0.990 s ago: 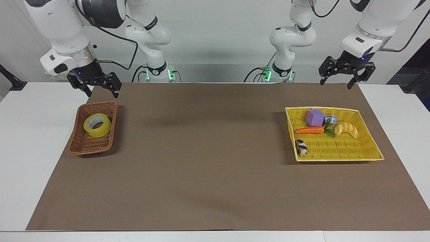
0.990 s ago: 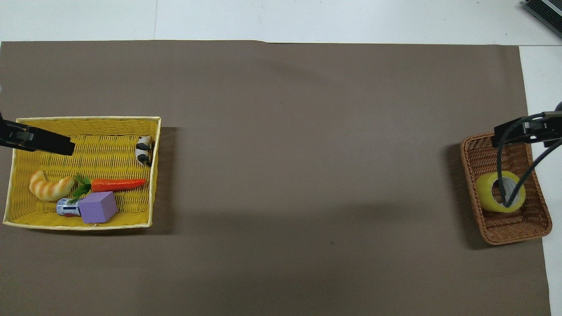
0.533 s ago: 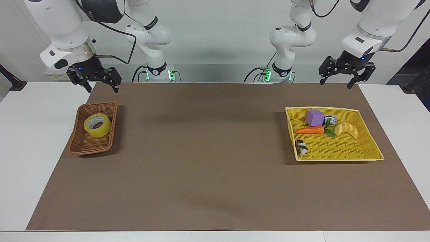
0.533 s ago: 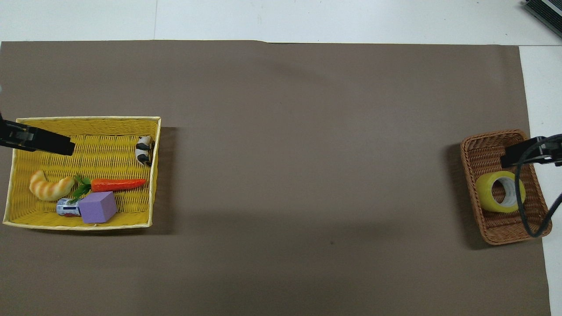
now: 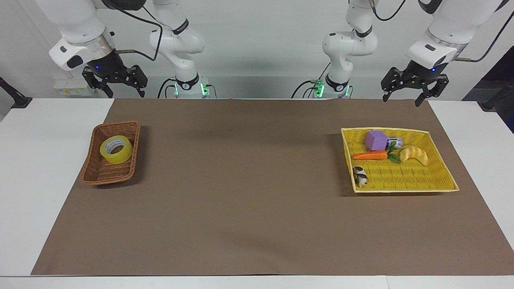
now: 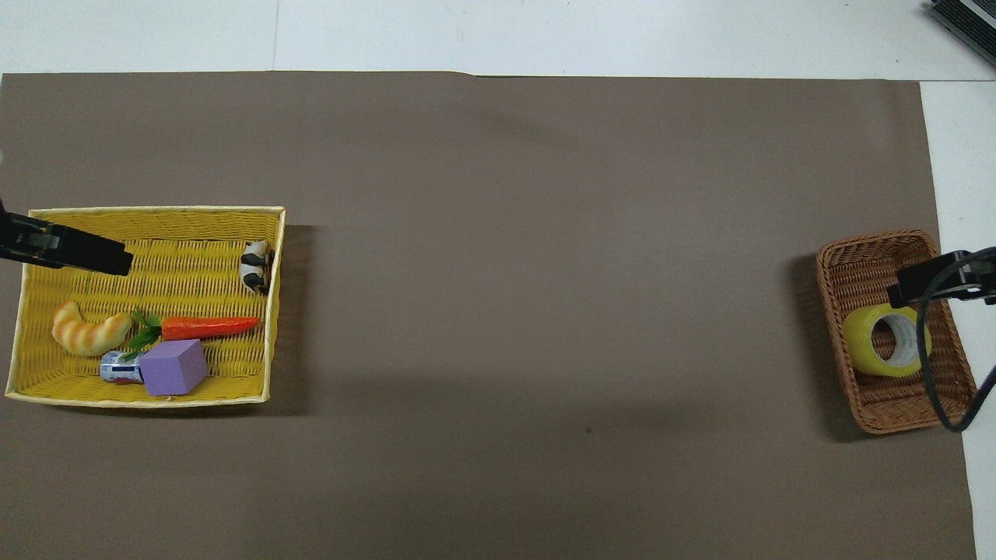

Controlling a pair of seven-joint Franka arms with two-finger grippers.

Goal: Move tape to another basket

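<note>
Rising since the earlier frames, the right gripper [image 5: 117, 82] is now hanging high over the robots' edge of the mat [image 5: 249, 188], clear of the basket [image 5: 94, 173], its fingers spread wide and holding nothing. Below it and farther from the robots, the tape [image 5: 116, 149] is lying in the basket, touching the side wall that faces the table's middle, its white core facing upward; in the overhead view one finger [image 6: 922, 281] and a cable are overlapping the tape [image 6: 865, 342] and the basket [image 6: 875, 408]. At the other end of the table, the left gripper [image 5: 410, 86] is waiting, raised, fingers wide apart and empty. Below it, the tray [image 5: 405, 188] is holding a block [image 5: 376, 140], can [image 5: 395, 142], carrot [image 5: 370, 155], bread [image 5: 414, 155] and panda [image 5: 360, 176].
</note>
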